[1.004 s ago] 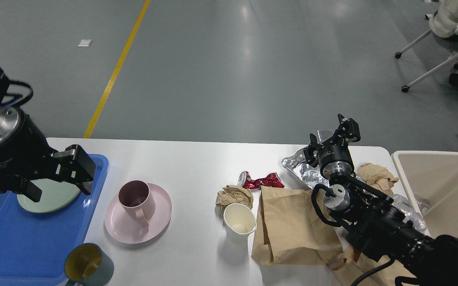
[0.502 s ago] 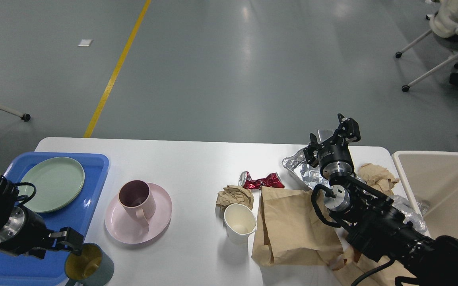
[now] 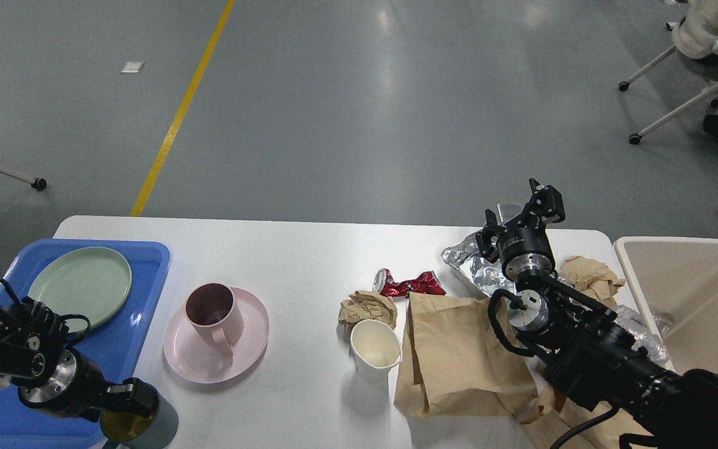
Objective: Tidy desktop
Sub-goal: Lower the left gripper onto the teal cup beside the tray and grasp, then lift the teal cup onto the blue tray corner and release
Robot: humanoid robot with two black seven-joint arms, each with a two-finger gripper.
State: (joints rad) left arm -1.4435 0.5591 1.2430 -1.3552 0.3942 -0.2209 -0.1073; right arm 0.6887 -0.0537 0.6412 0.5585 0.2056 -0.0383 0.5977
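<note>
The white desktop [image 3: 309,262] holds dishes on the left and litter on the right. My left gripper [image 3: 127,399] is low at the front left, right over the rim of a grey-green mug with a yellow inside [image 3: 147,424]. Its fingers are dark and I cannot tell them apart. My right gripper [image 3: 521,211] is open and empty, held above crumpled silver foil [image 3: 474,265] at the back right. A pink mug [image 3: 212,312] stands on a pink saucer [image 3: 253,327]. A green plate [image 3: 81,284] lies in the blue tray [image 3: 147,274].
Mid-table lie a crumpled brown paper ball [image 3: 368,307], a crushed red can [image 3: 410,284], a white paper cup [image 3: 374,349] and a brown paper bag [image 3: 459,355]. More crumpled paper [image 3: 589,274] lies by the beige bin [image 3: 689,293] at the right edge.
My left arm has come down from above the tray and plate to the front left, and its gripper now sits over the grey-green mug. The right arm has not moved.
</note>
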